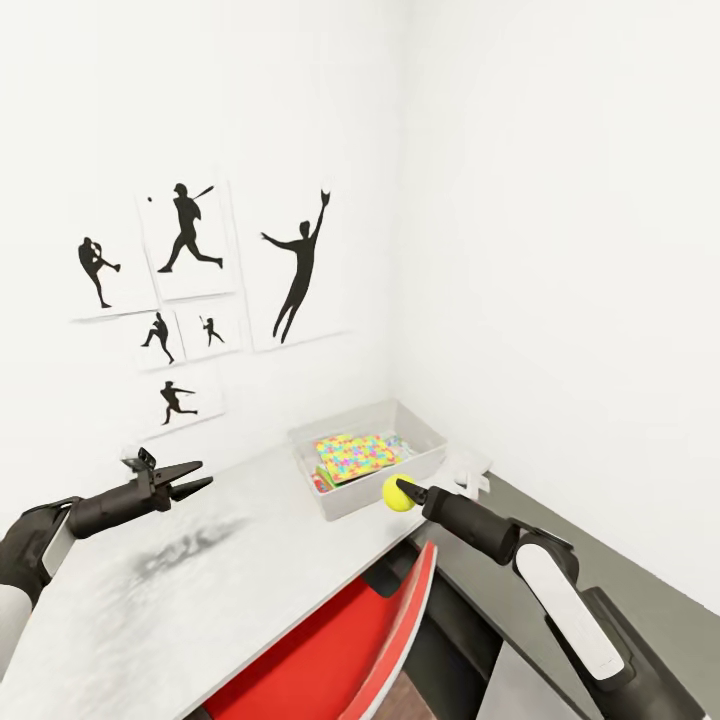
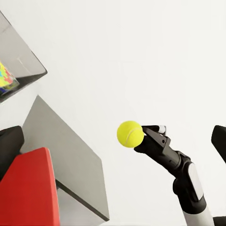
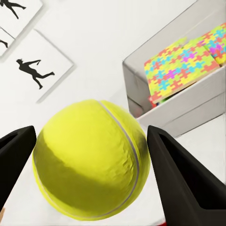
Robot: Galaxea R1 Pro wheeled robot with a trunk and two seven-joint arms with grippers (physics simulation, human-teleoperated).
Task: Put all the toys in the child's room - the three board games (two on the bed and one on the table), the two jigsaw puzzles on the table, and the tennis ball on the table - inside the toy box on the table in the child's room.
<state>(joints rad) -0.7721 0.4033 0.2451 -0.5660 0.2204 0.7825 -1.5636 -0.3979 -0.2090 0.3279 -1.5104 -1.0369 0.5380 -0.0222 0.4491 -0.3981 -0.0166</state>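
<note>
While clamped on the tennis ball [image 1: 397, 493], right gripper [image 1: 404, 491] noted raised just off the toy box's [image 1: 425, 425] near rim, at the table's [image 1: 200, 580] far corner. Jigsaw puzzle [image 1: 352, 454] lying inside box. Left gripper [image 1: 192, 478] above table's left edge, fingers seemingly parted, unloaded.

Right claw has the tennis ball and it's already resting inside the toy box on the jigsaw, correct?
Not quite. The right claw has the tennis ball, but the ball is outside the toy box, held in the air by its near wall. The head view shows it; the jigsaw lies inside.
</note>
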